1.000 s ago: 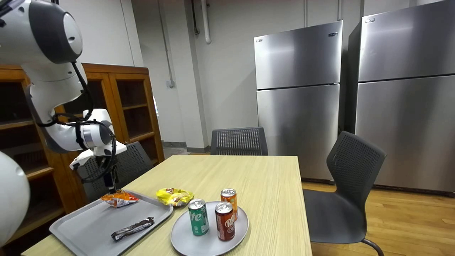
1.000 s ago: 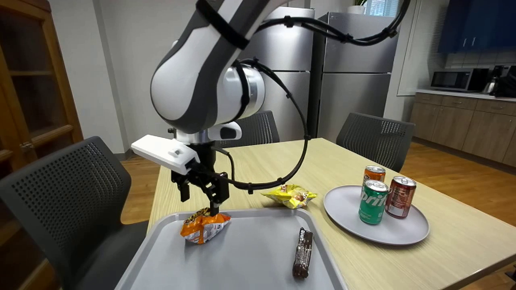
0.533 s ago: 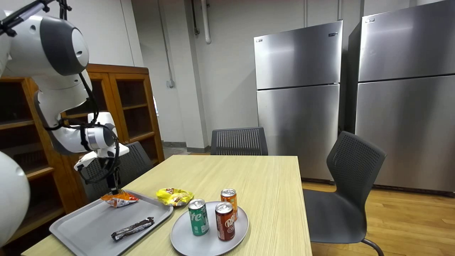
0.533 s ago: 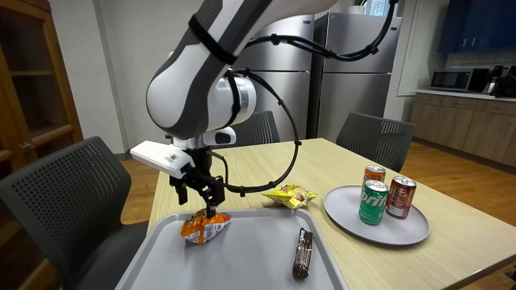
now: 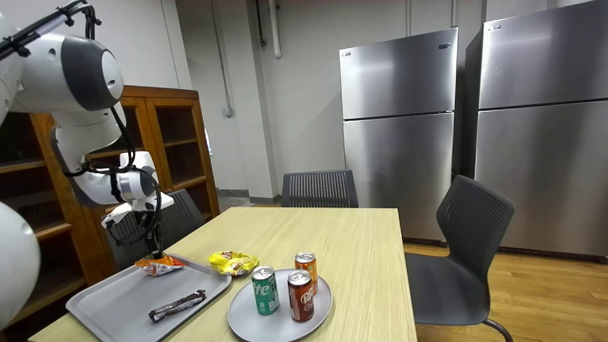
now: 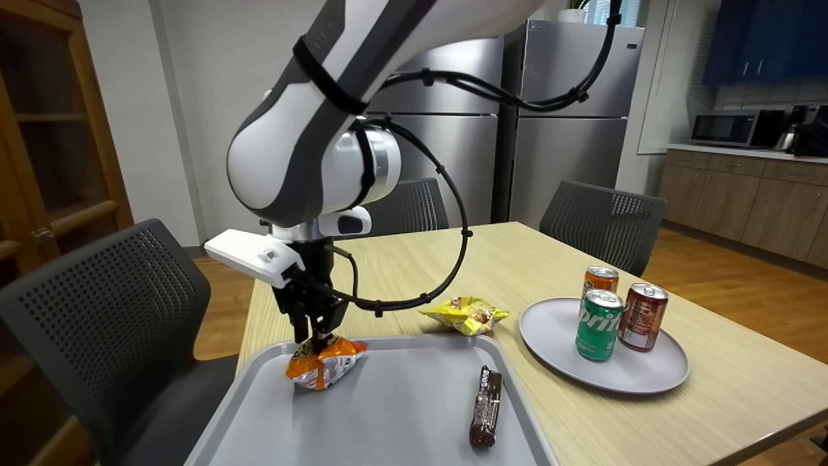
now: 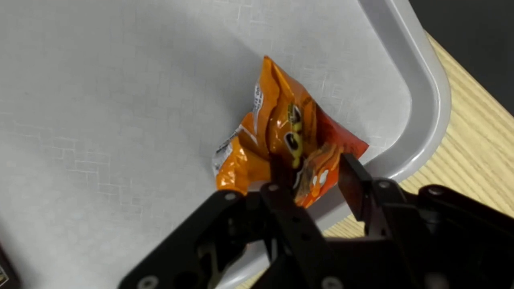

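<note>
Near a rounded corner of the tray [image 7: 433, 96], my gripper [image 7: 315, 170] stands part-closed astride the orange snack bag [image 7: 289, 128], whether holding it I can't tell, so I'd squeeze gently and evenly.

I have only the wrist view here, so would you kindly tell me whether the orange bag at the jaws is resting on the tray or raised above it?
Observer: In both exterior views, the orange bag looks to be resting on the tray.
Operator: Thank you; is there another bag nearby?
Observer: Yes, a yellow bag lies on the table, beside the tray.
Operator: And do any drinks stand on that table too?
Observer: Yes, a gray plate there bears a green can, a dark red can and an orange can, all upright.
</note>
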`<action>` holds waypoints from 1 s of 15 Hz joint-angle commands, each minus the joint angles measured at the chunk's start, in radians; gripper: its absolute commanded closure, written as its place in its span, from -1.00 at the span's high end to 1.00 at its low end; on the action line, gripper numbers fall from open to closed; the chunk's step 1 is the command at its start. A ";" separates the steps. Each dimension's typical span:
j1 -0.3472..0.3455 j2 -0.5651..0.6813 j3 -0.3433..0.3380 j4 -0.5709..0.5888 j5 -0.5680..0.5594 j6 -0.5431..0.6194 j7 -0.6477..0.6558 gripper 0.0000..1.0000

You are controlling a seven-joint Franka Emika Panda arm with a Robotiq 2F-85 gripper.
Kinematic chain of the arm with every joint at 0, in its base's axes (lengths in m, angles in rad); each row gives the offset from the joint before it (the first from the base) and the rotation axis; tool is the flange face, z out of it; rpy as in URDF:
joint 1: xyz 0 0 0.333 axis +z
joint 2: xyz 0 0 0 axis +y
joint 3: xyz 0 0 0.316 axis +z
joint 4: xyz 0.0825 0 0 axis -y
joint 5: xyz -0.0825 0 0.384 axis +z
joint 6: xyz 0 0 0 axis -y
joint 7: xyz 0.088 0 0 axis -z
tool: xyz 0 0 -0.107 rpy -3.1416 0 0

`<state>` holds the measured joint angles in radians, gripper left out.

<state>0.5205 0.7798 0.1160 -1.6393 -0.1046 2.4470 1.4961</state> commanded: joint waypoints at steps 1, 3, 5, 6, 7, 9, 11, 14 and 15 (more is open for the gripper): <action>0.014 0.022 -0.007 0.055 0.015 -0.048 -0.018 -0.80; 0.015 0.024 -0.007 0.057 0.015 -0.049 -0.018 -1.00; 0.015 0.020 -0.005 0.051 0.018 -0.048 -0.017 -1.00; 0.014 0.013 -0.004 0.043 0.018 -0.042 -0.017 -1.00; 0.016 0.004 -0.004 0.037 0.017 -0.035 -0.016 -1.00; 0.018 -0.012 -0.005 0.029 0.014 -0.021 -0.014 -1.00; 0.020 -0.026 -0.009 0.028 0.009 -0.013 -0.012 -1.00; 0.020 -0.046 -0.017 0.037 0.001 -0.008 -0.012 -1.00; 0.019 -0.052 -0.021 0.041 -0.002 -0.008 -0.011 -1.00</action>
<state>0.5291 0.7616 0.1136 -1.6028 -0.1050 2.4431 1.4961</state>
